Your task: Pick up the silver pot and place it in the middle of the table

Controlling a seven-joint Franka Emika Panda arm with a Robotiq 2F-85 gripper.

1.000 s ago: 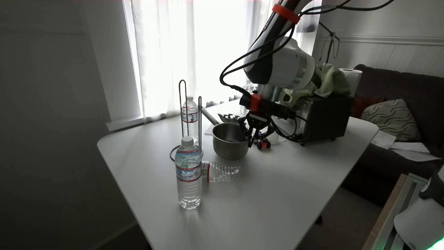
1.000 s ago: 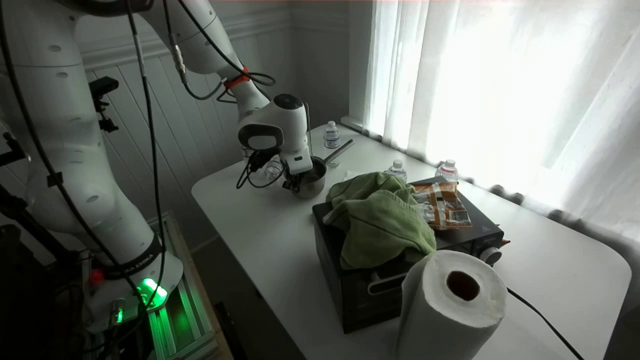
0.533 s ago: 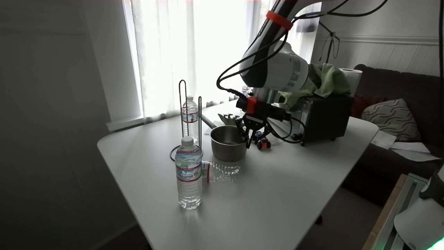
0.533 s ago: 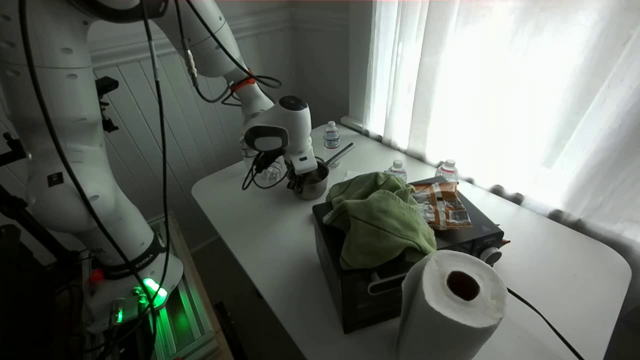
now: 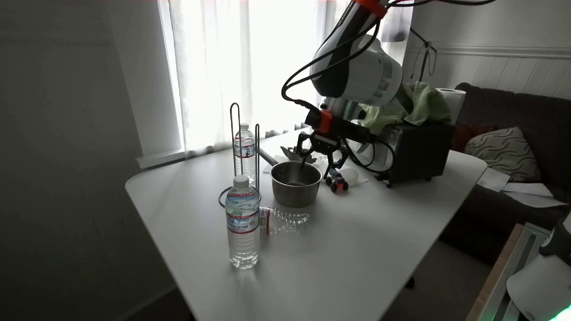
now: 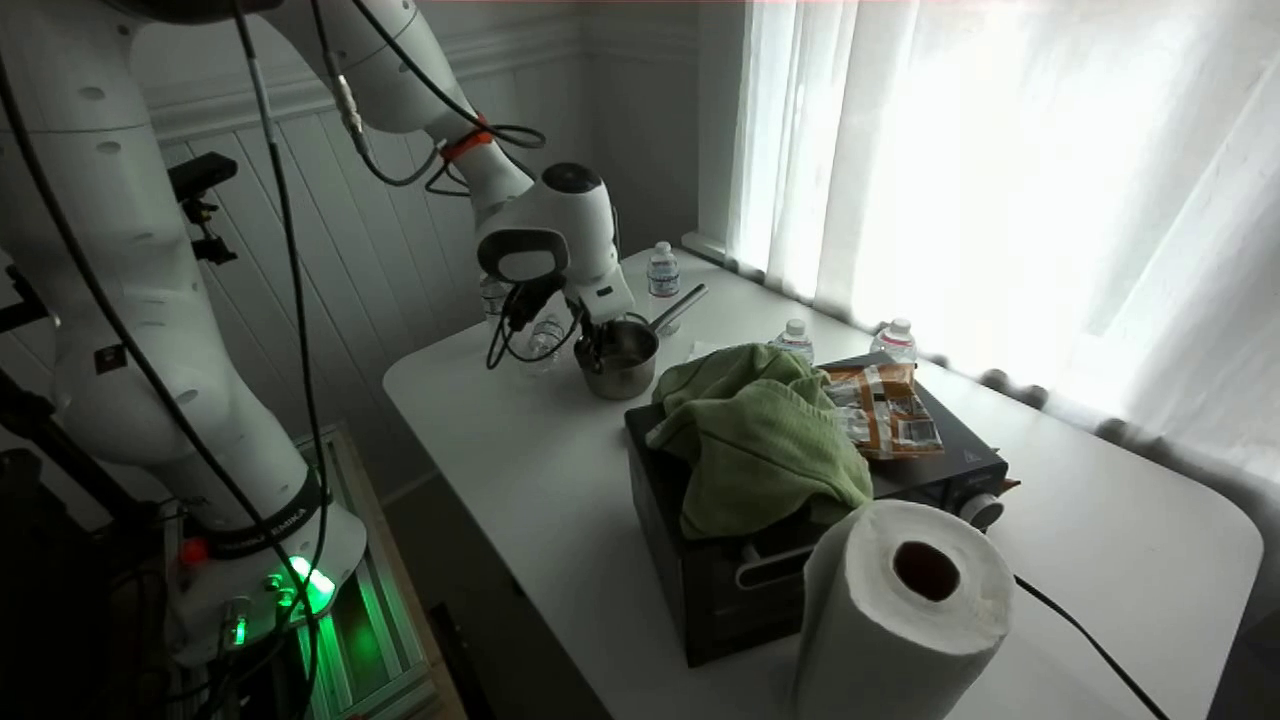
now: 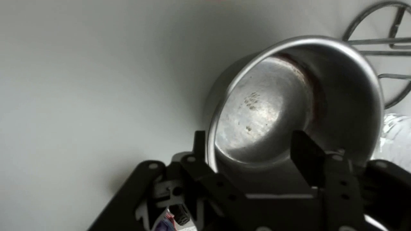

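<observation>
The silver pot (image 5: 295, 194) stands upright on the white table (image 5: 357, 254), its long handle (image 6: 680, 307) pointing toward the curtained window. My gripper (image 5: 314, 173) is just above the near side of its rim, jaws spread wide. In the wrist view one of the fingers (image 7: 199, 144) lies outside the rim and the opposite one is over the pot's hollow. A gap shows between that inner finger and the rim, so nothing is gripped. Stains mark the pot's inner bottom (image 7: 253, 109) in the wrist view.
A water bottle (image 5: 243, 227) stands in front of the pot, with a clear bottle (image 5: 285, 220) lying beside it. A wire stand (image 5: 257, 160) rises close to the pot. A toy car (image 5: 337, 182) sits near the gripper. A black oven (image 6: 660, 560) bears a green towel (image 6: 765, 440).
The pot has shifted slightly, then stayed put. My gripper was nearly shut at its rim; its jaws have since spread and it has risen a little.
</observation>
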